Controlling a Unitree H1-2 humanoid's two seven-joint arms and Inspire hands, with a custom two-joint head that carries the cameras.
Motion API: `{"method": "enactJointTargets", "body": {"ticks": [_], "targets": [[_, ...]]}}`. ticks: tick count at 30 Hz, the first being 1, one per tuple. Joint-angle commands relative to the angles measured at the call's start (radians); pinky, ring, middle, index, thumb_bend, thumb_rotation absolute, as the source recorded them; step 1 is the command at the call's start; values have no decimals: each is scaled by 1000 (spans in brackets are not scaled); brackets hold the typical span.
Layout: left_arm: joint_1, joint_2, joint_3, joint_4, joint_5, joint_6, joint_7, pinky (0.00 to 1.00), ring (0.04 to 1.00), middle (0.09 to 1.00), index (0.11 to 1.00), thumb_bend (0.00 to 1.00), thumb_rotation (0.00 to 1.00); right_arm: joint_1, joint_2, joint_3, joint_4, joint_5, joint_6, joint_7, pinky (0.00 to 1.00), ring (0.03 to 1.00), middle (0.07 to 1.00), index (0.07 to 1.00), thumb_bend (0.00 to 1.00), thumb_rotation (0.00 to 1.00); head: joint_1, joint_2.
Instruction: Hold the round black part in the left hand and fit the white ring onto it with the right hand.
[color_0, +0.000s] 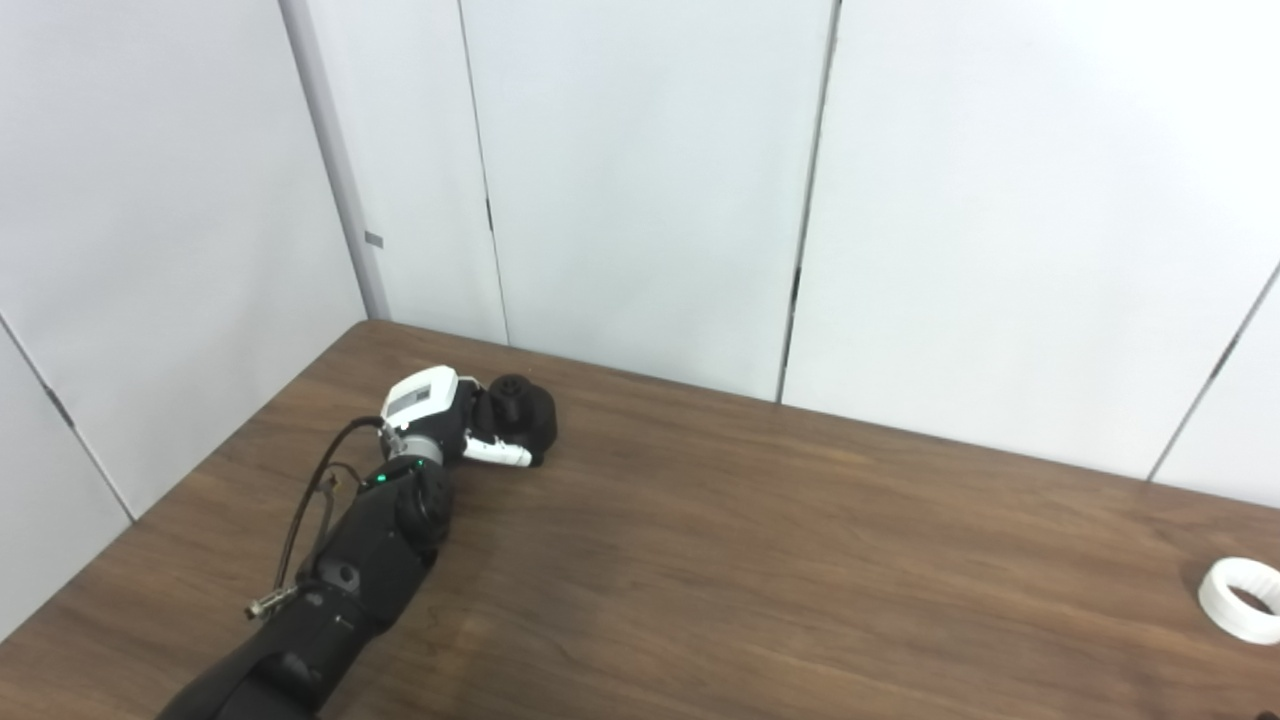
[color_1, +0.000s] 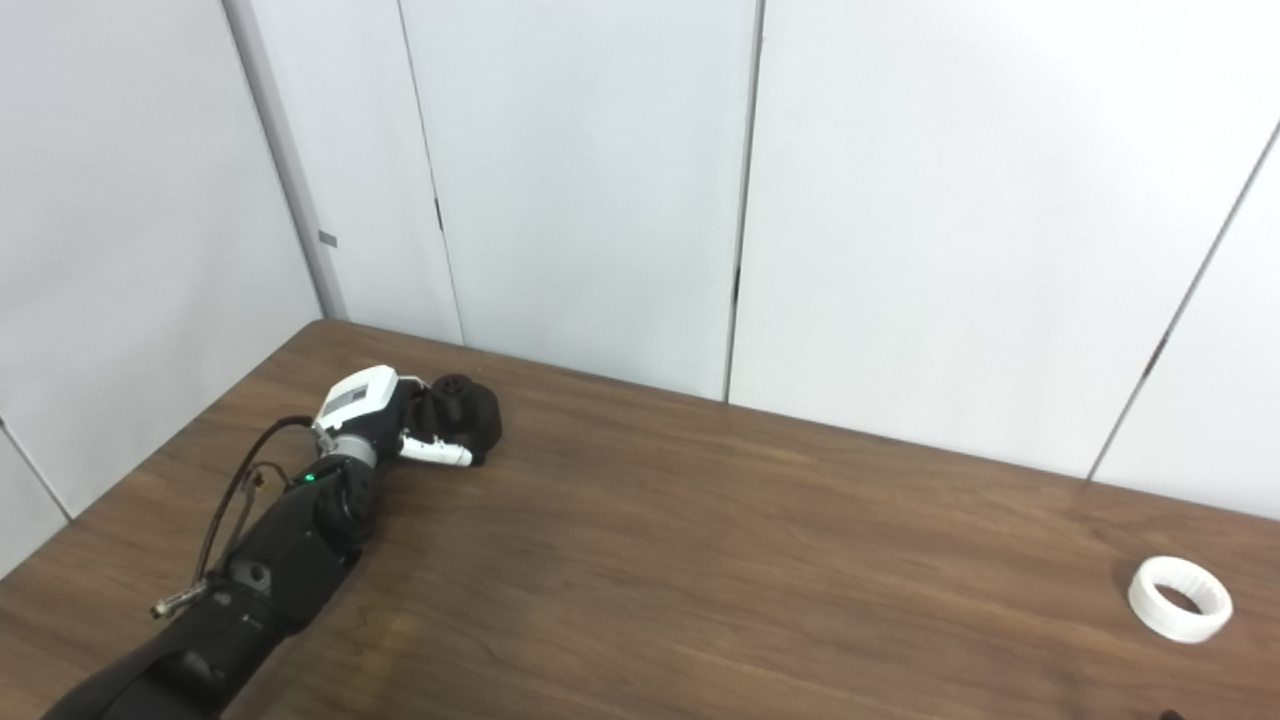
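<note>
The round black part (color_0: 522, 408) rests on the brown table (color_0: 760, 560) near its far left corner. My left hand (color_0: 455, 425) reaches it from the left and is closed around it, with the white thumb (color_0: 497, 453) lying along its front side and the other fingers hidden behind it. The white ring (color_1: 1180, 598) lies flat on the table at the far right, well away from the part. My right hand does not appear in either view.
White wall panels (color_0: 640, 180) stand right behind the table's far edge and along its left side. My dark left forearm (color_0: 370, 550), with a looping cable, lies across the table's front left.
</note>
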Motion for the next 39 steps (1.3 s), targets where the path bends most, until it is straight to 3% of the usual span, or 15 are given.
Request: {"method": "enactJointTargets", "body": {"ticks": [1,15,21,27,39], "targets": [[-58,19,-4,-8,11,-14,13,1000,935,873,757,1000,417,-11,-7,-1,-45,-1,-13,-7,858,945,916,925,788,1000,1,0],[-57,16,0,-5,4,-34,26,1000,965,917,819,1000,440,-10,-11,2,-46,1,-11,-3,905,943,905,919,789,1000,-1,5],[-61,8,10,9,-5,-46,48,1000,956,908,774,1000,414,-8,-9,2,-50,4,-2,-4,881,939,901,918,794,1000,-2,7],[-62,-23,64,29,-60,-53,77,1000,949,881,701,1000,385,-9,-13,2,-44,6,-9,2,910,943,900,915,798,1000,-2,9],[-59,-51,124,81,-143,-107,114,976,926,860,679,1000,389,-8,-18,4,-50,12,-1,7,925,947,902,920,801,1000,-2,11]]}}
